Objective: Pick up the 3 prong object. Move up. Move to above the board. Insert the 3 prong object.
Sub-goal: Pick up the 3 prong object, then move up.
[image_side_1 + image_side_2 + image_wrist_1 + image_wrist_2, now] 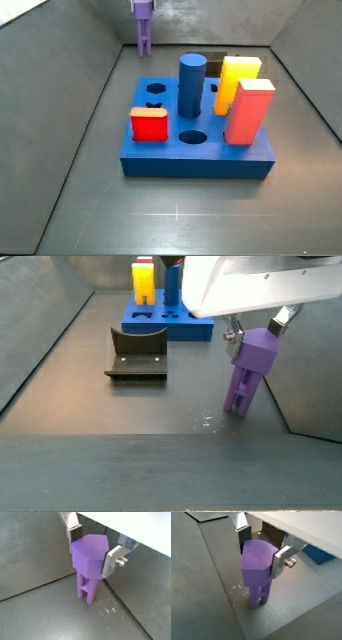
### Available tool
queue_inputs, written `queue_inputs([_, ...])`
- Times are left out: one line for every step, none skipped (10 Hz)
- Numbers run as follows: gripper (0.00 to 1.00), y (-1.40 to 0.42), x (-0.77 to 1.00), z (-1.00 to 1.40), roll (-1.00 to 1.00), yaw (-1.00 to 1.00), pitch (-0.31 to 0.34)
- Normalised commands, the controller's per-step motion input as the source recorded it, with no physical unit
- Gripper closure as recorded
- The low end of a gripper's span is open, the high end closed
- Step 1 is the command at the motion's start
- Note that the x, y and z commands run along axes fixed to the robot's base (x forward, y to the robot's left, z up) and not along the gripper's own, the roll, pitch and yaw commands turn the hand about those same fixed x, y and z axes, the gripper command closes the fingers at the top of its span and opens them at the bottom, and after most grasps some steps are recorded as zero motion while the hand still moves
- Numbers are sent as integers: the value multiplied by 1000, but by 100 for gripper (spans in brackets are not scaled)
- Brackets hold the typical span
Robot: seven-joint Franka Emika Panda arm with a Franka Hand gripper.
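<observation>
Three prongs hang below the purple 3 prong object point(89, 562), and from where I sit the end effector point(93, 548) has it pinched by the head, one silver finger point(115, 559) pressed on the near flank and its partner behind. In both wrist views the prongs point down at the grey desk point(40, 607); their tips look at or just off the surface, near a scuffed patch point(107, 610), and I cannot tell for certain whether they touch. In a side view the piece point(249, 371) sits close to the corner where the enclosure walls meet, well apart from the blue board point(167, 322), with the fixture point(138, 353) standing on the floor between them.

I judge the pick as done and the lift as the step in hand. To do it well I would climb straight up first, with no sideways drift, since the wall is just beside the piece and a brush there could twist it in the grip. The piece looks a little tilted in that side view, so I would check it hangs plumb before I travel.

On the board, another side view shows a red block point(148, 125), a blue cylinder point(191, 86), a yellow block point(238, 82) and an orange block point(250, 111) standing tall. I would carry the prongs clearly above those tops, then line up over the cut-out in the middle of the board's back row before I lower.
</observation>
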Motion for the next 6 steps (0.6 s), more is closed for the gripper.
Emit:
queue_inputs([100,0,0,0,0,0,0])
queue_inputs([100,0,0,0,0,0,0])
queue_inputs([100,0,0,0,0,0,0])
queue_inputs([100,0,0,833,0,0,0])
queue_inputs([100,31,-34,823,-8,31,4])
queue_inputs([100,20,-72,713,-1,29,28])
